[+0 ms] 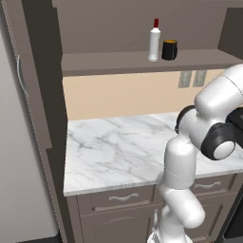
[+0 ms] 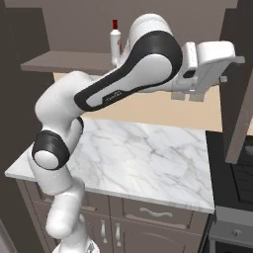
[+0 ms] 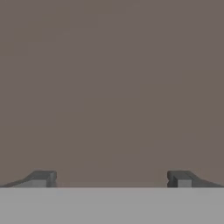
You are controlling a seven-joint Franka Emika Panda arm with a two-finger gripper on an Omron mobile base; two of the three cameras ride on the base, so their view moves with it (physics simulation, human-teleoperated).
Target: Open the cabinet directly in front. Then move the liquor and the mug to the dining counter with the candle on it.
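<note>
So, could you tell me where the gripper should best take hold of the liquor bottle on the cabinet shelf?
Probably around the straight white body of the liquor, below the narrow neck, coming in level from the front. It stands upright near the shelf edge, and the mug sits close on its right, so the open gripper should stay left.

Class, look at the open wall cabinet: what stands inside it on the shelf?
Inside the cabinet, a white liquor bottle with a red cap stands beside a black mug. In the right base view the arm covers the mug.
</note>
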